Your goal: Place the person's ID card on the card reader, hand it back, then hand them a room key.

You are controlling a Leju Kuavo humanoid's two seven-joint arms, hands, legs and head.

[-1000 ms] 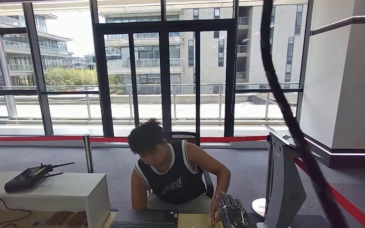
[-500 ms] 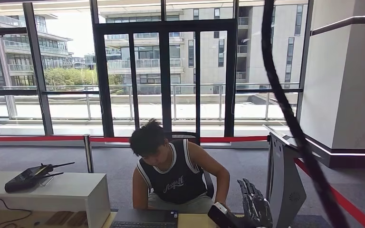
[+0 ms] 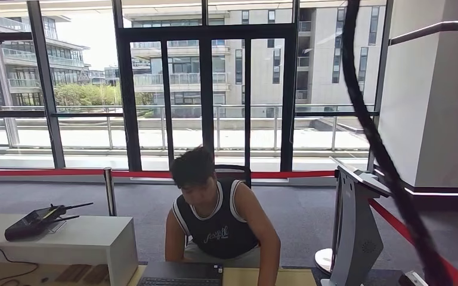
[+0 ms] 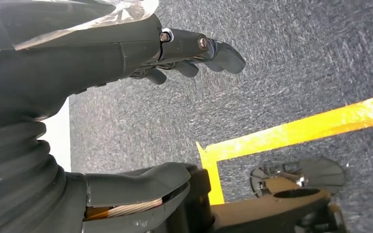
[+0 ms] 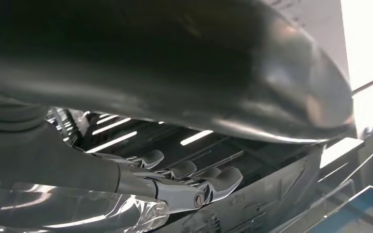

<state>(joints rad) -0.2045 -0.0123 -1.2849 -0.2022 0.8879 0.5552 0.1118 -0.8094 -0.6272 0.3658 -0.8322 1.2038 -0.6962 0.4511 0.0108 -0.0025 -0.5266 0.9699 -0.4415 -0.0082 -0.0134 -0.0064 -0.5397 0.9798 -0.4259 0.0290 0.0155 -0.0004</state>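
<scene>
The person (image 3: 217, 217) sat at the far side of the table (image 3: 292, 277), head bowed, one arm reaching down to it. A laptop (image 3: 182, 274) lay just left of that arm. No card could be made out. The left hand (image 4: 126, 97) hung over grey carpet (image 4: 296, 63), fingers (image 4: 213, 48) apart, holding nothing. The right hand (image 5: 141, 179) was out at the far right, beside a kiosk (image 3: 355, 232), fingers (image 5: 213, 182) extended, holding nothing.

Only text: a cursive white script logo on the person's dark jersey (image 3: 217, 233) and lettering on the white wall at the right, both too small to read.
</scene>
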